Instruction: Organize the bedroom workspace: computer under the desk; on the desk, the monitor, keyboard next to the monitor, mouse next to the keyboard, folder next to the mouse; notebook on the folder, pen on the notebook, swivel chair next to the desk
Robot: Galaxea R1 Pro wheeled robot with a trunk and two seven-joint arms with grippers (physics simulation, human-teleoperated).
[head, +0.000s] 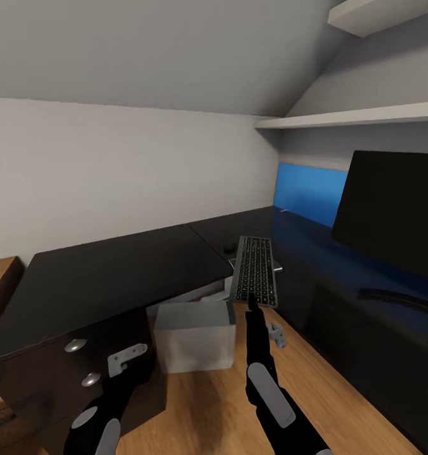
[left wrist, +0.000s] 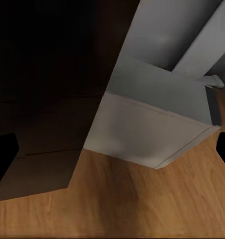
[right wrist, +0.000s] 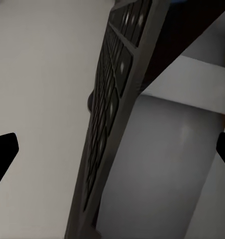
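Note:
The black L-shaped desk [head: 113, 272] wraps around the corner. On its right wing stands the wide black monitor [head: 397, 208]. The slim keyboard [head: 255, 268] lies at the desk's inner corner, its near end sticking out past the edge. My right gripper [head: 254, 308] is at that near end. In the right wrist view its fingers [right wrist: 4, 154] are spread wide, with the keyboard [right wrist: 110, 99] running edge-on between them. The light grey computer [head: 194, 338] sits on the floor under the desk edge. My left gripper [head: 127, 359] hangs open beside the computer [left wrist: 152, 129], holding nothing.
A black drawer unit with silver knobs [head: 75, 345] stands just left of my left arm. A blue wall panel [head: 305, 193] and white shelves [head: 365, 117] are behind the desk. Wooden floor [head: 208, 404] lies between the desk wings. A small dark object [head: 228, 246] sits beside the keyboard.

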